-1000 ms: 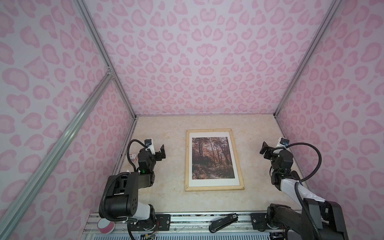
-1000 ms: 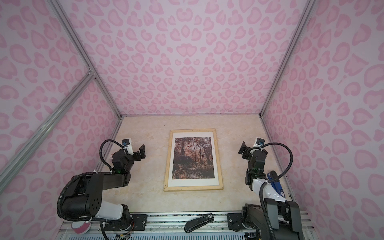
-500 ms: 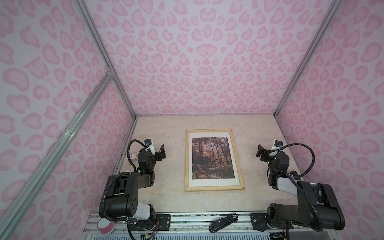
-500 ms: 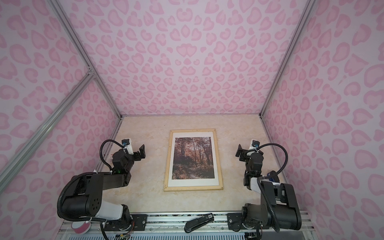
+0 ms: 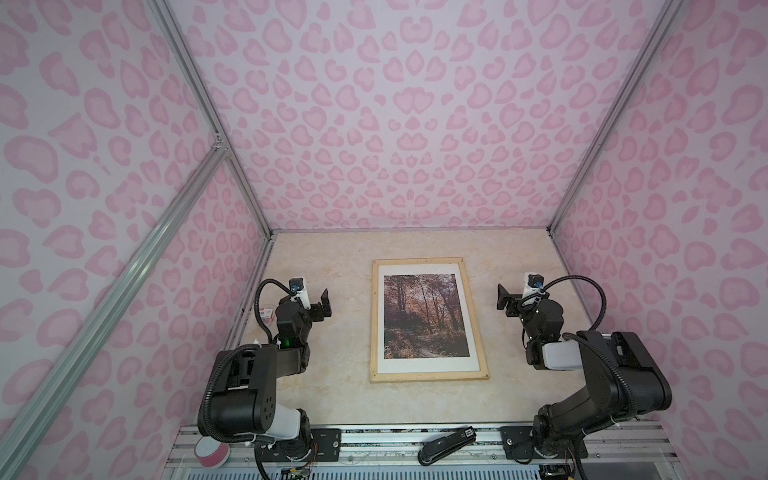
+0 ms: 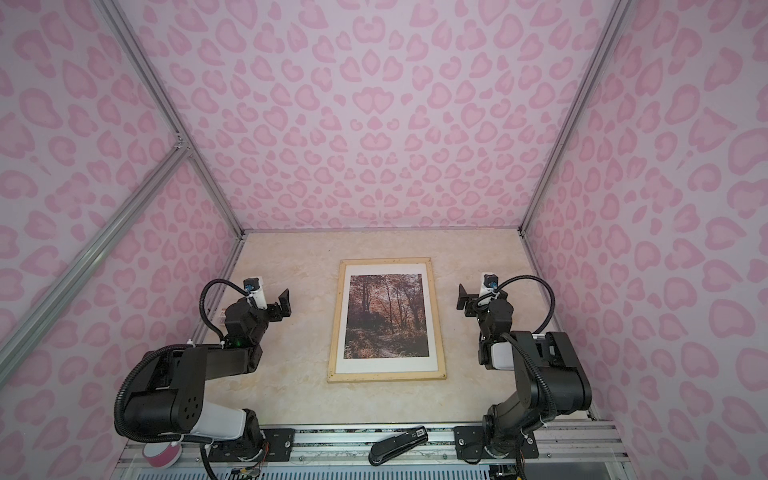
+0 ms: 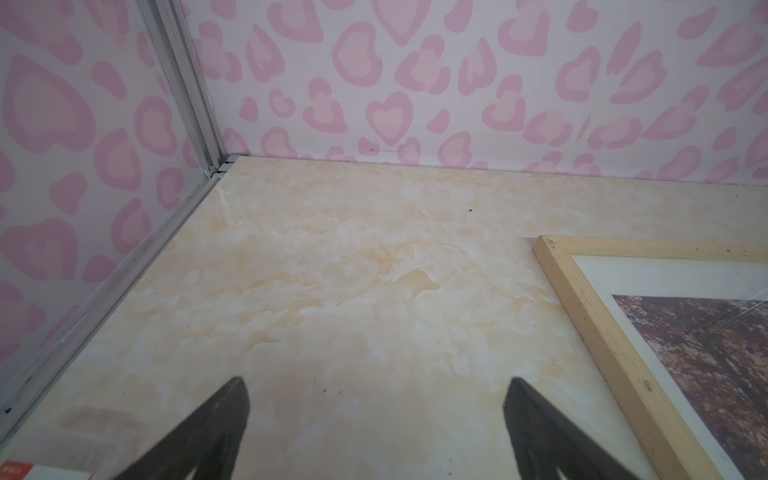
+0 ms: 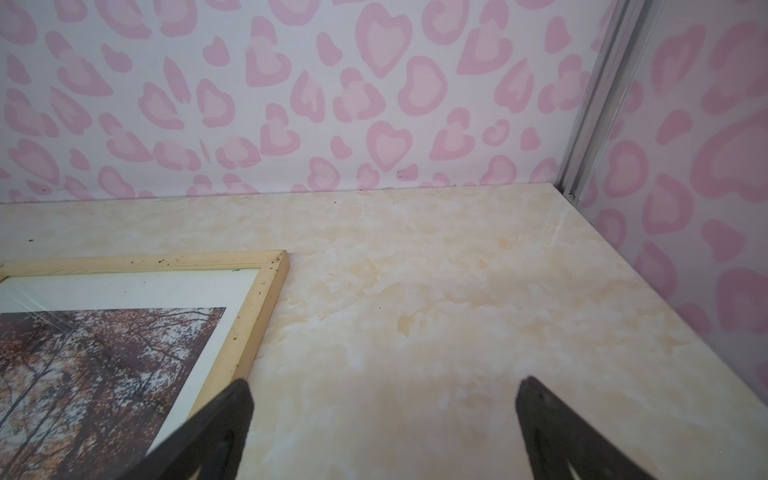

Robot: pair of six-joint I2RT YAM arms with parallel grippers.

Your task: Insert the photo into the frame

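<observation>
while the photo (image 5: pixel 424 316) lies flat and face up inside the frame (image 5: pixel 375 320) at the middle of the beige marbled table (image 5: pixel 324 266), both claws stand off to its sides; in both top views the autumn-forest print is ringed by a white mat border (image 5: pixel 419 268) and then by the pale wood strips, the long sides running away from the robot's base; the left gripper (image 5: pixel 323 303) hangs over bare table to the left of the frame, about level with the upper half of the print, apart from the wood and touching nothing; its jaws are spread wide and empty, and the left wrist view shows its dark fingertips (image 7: pixel 230 403) set well apart over bare table, with a far corner of the frame lying off to one side beyond them; the right gripper (image 5: pixel 503 297) stands likewise on the right of the frame, also level with the upper half, jaws wide and holding nothing; in the right wrist view one of its fingertips (image 8: pixel 232 409) overlaps the frame's outer edge by line of sight only, since the top views show that claw clear of the wood.
</observation>
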